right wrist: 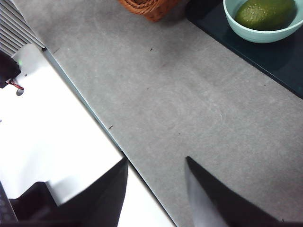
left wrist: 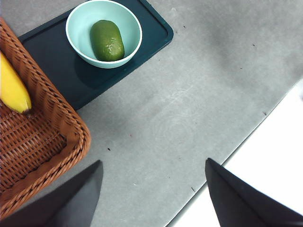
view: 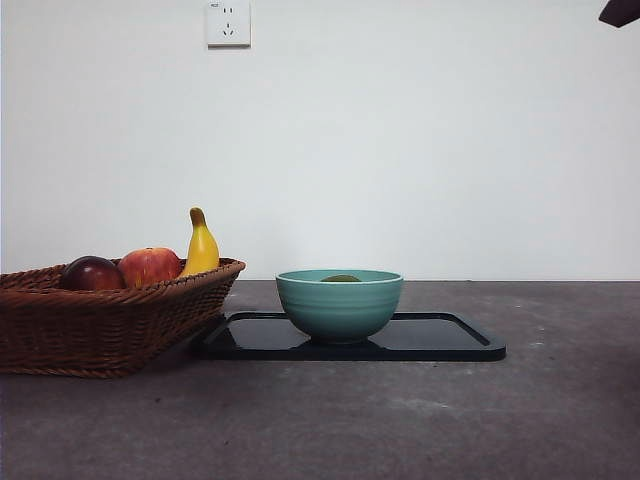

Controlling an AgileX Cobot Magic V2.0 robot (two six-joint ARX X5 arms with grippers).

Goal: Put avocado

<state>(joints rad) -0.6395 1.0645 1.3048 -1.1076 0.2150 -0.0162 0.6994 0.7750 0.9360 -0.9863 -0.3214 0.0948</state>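
The avocado [left wrist: 107, 40] lies lengthwise in the teal bowl [left wrist: 78, 45], well apart from both empty, open grippers [left wrist: 151, 194] [right wrist: 156, 189], neither clearly nearer.

The avocado [left wrist: 107, 40], olive-green and slightly bumpy, lies on its side inside the teal bowl [left wrist: 134, 27], right of the basket [view: 110, 315].

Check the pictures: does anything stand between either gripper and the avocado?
Nothing visible does. The avocado lies uncovered in the bowl on the tray; only bare table separates it from the left gripper and right gripper.
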